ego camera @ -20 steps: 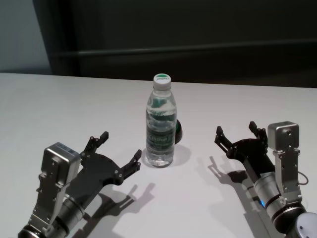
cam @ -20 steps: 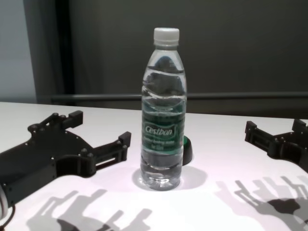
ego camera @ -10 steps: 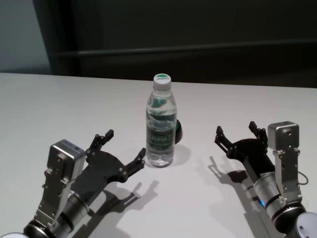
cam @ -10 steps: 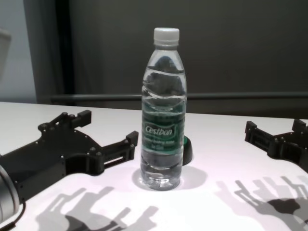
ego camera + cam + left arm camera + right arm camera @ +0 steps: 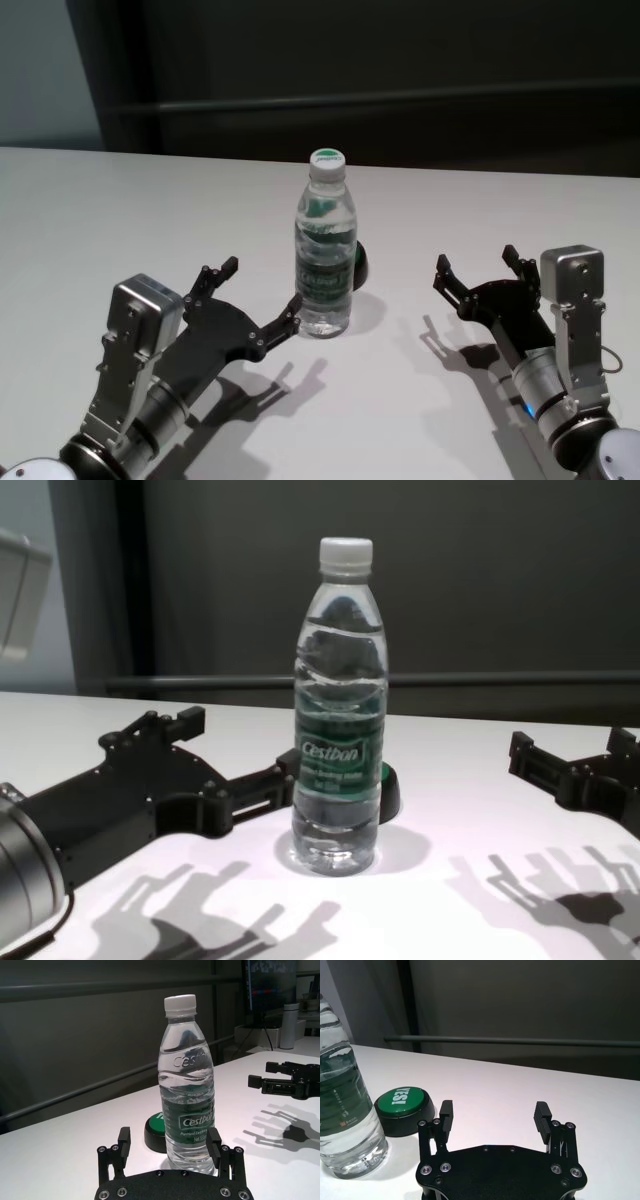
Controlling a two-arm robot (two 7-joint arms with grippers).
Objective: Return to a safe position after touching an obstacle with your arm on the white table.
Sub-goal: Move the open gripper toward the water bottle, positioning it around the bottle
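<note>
The obstacle, a clear water bottle with a white cap and a green label, stands upright mid-way across the white table. My left gripper is open, low over the table just left of the bottle. Its inner fingertip reaches the bottle's lower side and seems to touch it. On the other side, well off the bottle, my right gripper is open and holds nothing. The right wrist view catches much of the bottle's lower part.
A small black dome with a green top sits right behind the bottle. A dark wall with a horizontal rail runs past the table's far edge.
My left gripper has moved forward and to the right, its inner fingertip closing the gap to the bottle. The bottle still stands where it was, and the right arm has not moved.
</note>
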